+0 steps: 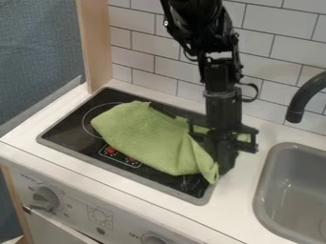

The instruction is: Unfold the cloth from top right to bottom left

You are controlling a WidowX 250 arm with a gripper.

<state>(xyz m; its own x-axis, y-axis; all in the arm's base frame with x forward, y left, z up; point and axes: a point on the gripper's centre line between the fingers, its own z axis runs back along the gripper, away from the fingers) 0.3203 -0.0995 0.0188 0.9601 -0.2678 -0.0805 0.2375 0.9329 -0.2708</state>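
The green cloth (143, 138) lies bunched across the stovetop (68, 127), one flap trailing toward the stovetop's near right corner. It looks light and limp, with a nubby weave my jaws should grip without slipping. Nothing in it is fragile, but it has no stiffness either: pushed, it would crumple, so I judge it must be drawn by an edge. I'd take a single upper layer at the corner toward the stovetop's far right, lift a little, then lay it over toward the near left. Too deep a bite might catch both layers, and the stovetop looks smooth enough for the whole cloth to slide.

My gripper (226, 164) hangs down at the stovetop's right end, against the cloth in this view; whether my jaws are open, closed or pinching fabric, I cannot tell. Right of the stovetop are the sink (261, 186) and faucet (295, 106).
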